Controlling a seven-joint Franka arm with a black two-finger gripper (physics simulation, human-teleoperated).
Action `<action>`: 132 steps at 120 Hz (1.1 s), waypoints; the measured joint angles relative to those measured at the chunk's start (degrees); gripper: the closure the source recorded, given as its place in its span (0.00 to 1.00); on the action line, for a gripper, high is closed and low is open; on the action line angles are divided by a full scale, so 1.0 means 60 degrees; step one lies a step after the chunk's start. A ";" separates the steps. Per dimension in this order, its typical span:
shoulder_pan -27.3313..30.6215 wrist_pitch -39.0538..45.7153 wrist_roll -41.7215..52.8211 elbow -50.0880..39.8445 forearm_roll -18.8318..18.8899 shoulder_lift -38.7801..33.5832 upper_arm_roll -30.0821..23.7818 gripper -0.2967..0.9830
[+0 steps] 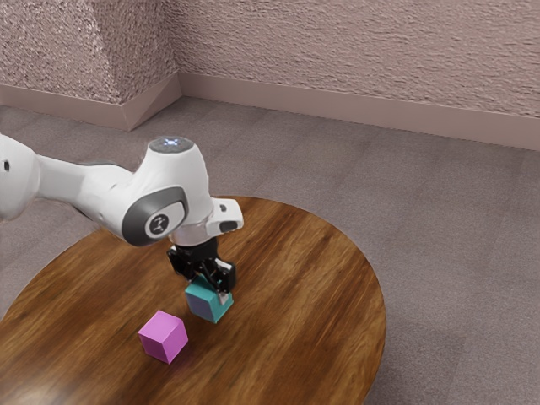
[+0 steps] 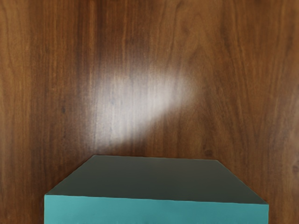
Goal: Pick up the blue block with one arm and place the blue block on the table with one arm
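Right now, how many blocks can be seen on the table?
2. The teal-blue block is under the gripper; the pink block sits beside it, nearer the exterior view's lower edge. The arm could hide another behind it.

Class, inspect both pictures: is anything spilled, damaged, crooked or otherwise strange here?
Nothing stands out. The pink block sits flat, the teal block under the gripper looks undamaged, and the pale patch on the table looks like glare.
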 joint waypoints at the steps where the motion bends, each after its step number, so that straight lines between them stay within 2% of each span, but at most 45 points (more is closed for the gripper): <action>1: -0.0040 0.0000 -0.0003 0.0054 -0.0002 0.0056 0.0001 0.47; 18: -0.0578 0.0079 -0.0036 0.0809 -0.0026 0.0982 0.0018 0.47; 37: -0.0120 0.0505 -0.0065 0.1125 -0.0058 0.1601 -0.0024 0.47; 70: -0.0122 0.0790 -0.0055 0.1764 -0.0248 0.2479 -0.0098 0.46; 96: -0.0075 0.0804 0.0075 0.1920 -0.0519 0.2448 -0.0146 0.33; 112: 0.0040 -0.1031 0.0134 0.4917 -0.0564 0.2206 0.0200 0.29; 120: 0.0100 -0.2077 0.0167 0.5457 -0.0612 0.1605 0.0414 0.28; 132: 0.0184 -0.3767 0.0514 0.5823 -0.1028 0.0620 0.1792 0.27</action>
